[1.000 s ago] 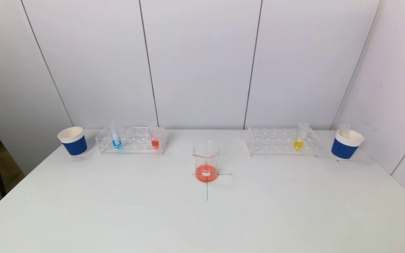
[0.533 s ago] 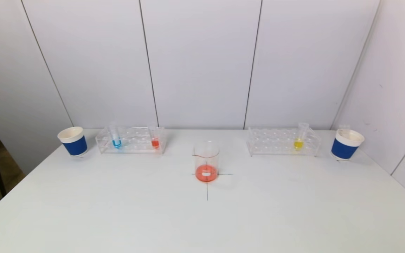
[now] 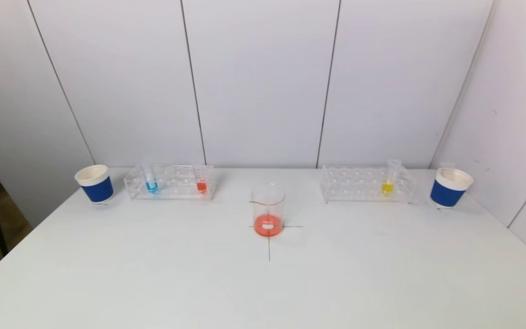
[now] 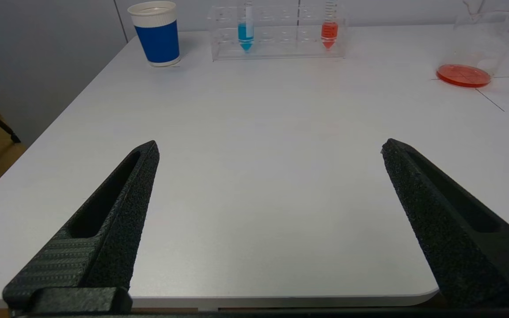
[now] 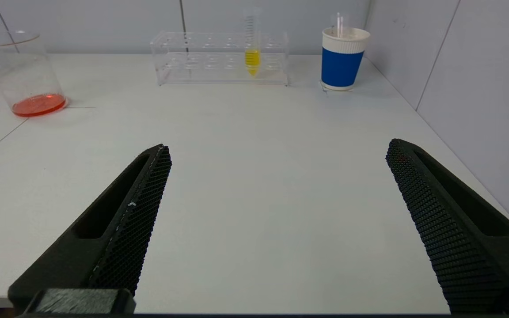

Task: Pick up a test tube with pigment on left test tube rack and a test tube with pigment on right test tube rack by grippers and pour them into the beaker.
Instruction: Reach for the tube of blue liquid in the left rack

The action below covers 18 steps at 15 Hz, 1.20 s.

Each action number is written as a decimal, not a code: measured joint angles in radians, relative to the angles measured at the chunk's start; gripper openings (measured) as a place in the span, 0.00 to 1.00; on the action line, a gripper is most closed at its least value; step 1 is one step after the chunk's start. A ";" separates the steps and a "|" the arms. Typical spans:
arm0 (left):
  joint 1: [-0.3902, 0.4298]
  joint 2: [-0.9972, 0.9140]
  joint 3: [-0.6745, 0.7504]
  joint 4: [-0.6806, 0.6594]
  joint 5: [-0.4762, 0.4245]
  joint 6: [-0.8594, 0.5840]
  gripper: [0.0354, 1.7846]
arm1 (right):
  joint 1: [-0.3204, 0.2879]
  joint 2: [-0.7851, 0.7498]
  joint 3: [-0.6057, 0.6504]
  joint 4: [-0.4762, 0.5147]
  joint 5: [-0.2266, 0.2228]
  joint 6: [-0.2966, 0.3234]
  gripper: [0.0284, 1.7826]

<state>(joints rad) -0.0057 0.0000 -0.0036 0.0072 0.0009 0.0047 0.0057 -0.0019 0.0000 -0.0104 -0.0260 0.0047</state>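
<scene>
From the head view, neither arm is showing. The beaker is standing in the middle of the counter on a drawn cross, already holding a shallow layer of orange liquid. Along the far edge, toward the far left corner, the left rack is carrying a blue tube and a red tube; toward the far right corner the right rack is holding one yellow tube. A blue cup is sitting beside the left rack and another blue cup beside the right one.

In the left wrist view, the left claw is hovering over the near edge, spread wide and empty, well apart from the left rack. The tubes are looking thin, clear, light and smooth, so they are probably slippery and easy to crack; taking one on the bare upper wall above the liquid, with a gentle squeeze, is seeming the wisest.

In the right wrist view, the right claw is likewise spread wide and holding nothing, over the near edge with the yellow tube far ahead. That tube is standing upright and alone, leaving room on both sides; lifting it straight up is likely avoiding a snag in the rack hole.
</scene>
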 joint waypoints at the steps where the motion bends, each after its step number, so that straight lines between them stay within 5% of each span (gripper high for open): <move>1: 0.000 0.000 0.000 0.000 0.001 0.003 0.99 | 0.000 0.000 0.000 0.000 0.000 0.000 0.99; 11: -0.001 0.002 -0.065 0.021 -0.007 0.081 0.99 | 0.000 0.000 0.000 0.000 0.000 0.000 0.99; 18: -0.040 0.340 -0.622 0.050 0.001 0.082 0.99 | 0.000 0.000 0.000 0.000 0.000 0.000 0.99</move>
<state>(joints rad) -0.0455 0.3400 -0.6253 0.0577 0.0017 0.0870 0.0057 -0.0019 0.0000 -0.0100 -0.0257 0.0047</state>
